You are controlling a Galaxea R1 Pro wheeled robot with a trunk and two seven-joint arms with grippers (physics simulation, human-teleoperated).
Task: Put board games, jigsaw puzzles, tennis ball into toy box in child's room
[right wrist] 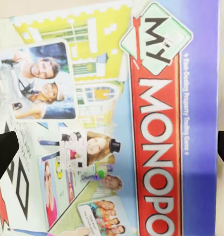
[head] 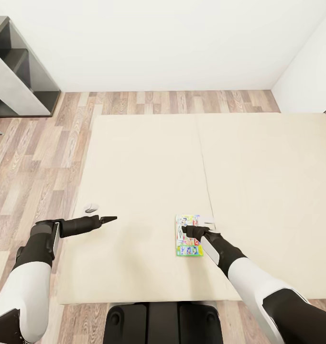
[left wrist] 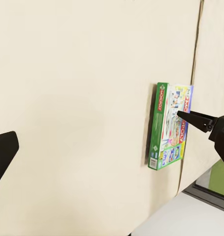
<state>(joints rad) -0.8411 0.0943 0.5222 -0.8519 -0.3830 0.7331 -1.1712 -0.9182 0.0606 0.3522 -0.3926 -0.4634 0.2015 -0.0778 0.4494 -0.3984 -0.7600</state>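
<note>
I have the right gripper (head: pixel 188 232) hovering over the Monopoly box (head: pixel 189 236), which lies flat on the bed (head: pixel 148 167) at lower centre of the head view, just left of the mattress seam. In the right wrist view its fingertips (right wrist: pixel 3 157) stand wide apart, only the right one past the edge of the lid. I judge the box light, stiff and glossy, likely slippery, so I would pinch across its 2 long edges. The soft mattress should give under the fingers. The left gripper (head: pixel 108 219), at lower left, is wide open, holding nothing. Bare mattress surrounds the box; the foot edge is near.
</note>
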